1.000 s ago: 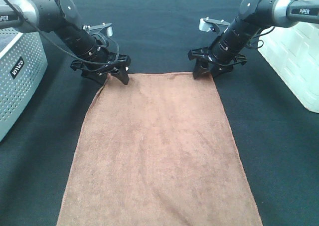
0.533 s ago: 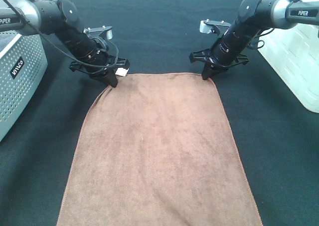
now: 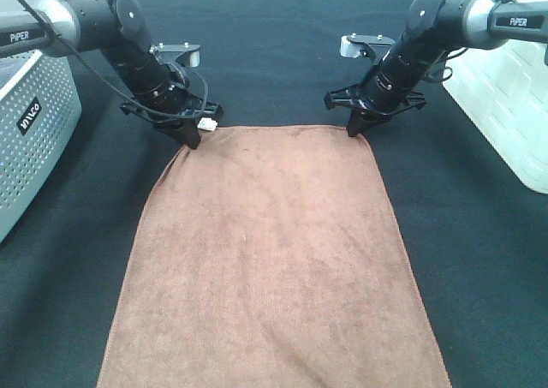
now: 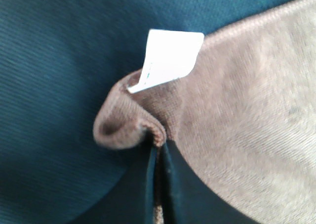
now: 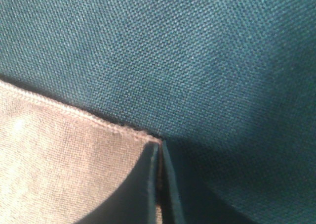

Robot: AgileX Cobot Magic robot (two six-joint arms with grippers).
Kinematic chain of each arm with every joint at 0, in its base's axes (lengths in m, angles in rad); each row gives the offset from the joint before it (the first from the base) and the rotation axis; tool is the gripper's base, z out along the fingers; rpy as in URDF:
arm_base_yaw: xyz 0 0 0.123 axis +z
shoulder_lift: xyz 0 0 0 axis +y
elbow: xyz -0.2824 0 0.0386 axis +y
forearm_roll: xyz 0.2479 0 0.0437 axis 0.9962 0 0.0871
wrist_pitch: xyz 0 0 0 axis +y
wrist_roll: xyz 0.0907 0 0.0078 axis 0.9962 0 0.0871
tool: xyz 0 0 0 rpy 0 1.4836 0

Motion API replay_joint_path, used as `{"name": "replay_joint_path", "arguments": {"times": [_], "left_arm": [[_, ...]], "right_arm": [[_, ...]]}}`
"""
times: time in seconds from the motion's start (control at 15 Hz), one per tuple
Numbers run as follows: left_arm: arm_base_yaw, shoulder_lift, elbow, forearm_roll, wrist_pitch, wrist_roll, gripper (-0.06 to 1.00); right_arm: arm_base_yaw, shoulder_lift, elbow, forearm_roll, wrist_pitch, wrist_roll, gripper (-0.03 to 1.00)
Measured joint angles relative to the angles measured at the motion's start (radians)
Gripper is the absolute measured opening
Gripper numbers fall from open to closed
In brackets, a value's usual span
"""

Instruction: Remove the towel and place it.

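Observation:
The brown towel [image 3: 274,259] lies flat on the black cloth, its long side running toward the front. My left gripper [image 3: 192,137] is shut on the towel's far left corner, where the white tag [image 3: 206,124] sticks out. In the left wrist view the corner [image 4: 128,125] is bunched up between the closed fingers, with the tag [image 4: 170,58] above it. My right gripper [image 3: 354,131] is shut on the far right corner. The right wrist view shows the stitched corner [image 5: 138,133] pinched between the closed fingers.
A grey perforated basket [image 3: 30,127] stands at the left edge. A white basket [image 3: 509,105] stands at the right edge. Black cloth [image 3: 274,45] covers the whole table around the towel.
Both grippers have closed on the towel's far corners. The left corner has bunched and its white tag now shows. The arms have shifted slightly.

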Motion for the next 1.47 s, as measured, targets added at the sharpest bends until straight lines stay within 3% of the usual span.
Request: {"name": "replay_joint_path", "arguments": {"times": [0.33,0.6,0.87,1.47], "left_arm": [[0.0,0.001,-0.037,0.024,0.006,0.0,0.01],[0.0,0.002,-0.051,0.047,-0.024,0.0,0.01],[0.0,-0.021,-0.052,0.102,-0.159,0.0,0.01],[0.0,-0.022,-0.052,0.118,-0.439,-0.001,0.01]], "right_arm": [[0.003,-0.034,0.015,-0.059,-0.075,0.0,0.0],[0.003,-0.092,0.015,-0.08,-0.203,-0.003,0.0],[0.003,-0.105,0.016,-0.132,-0.297,-0.008,0.0],[-0.006,-0.102,-0.044,-0.147,-0.433,-0.004,0.0]]}}
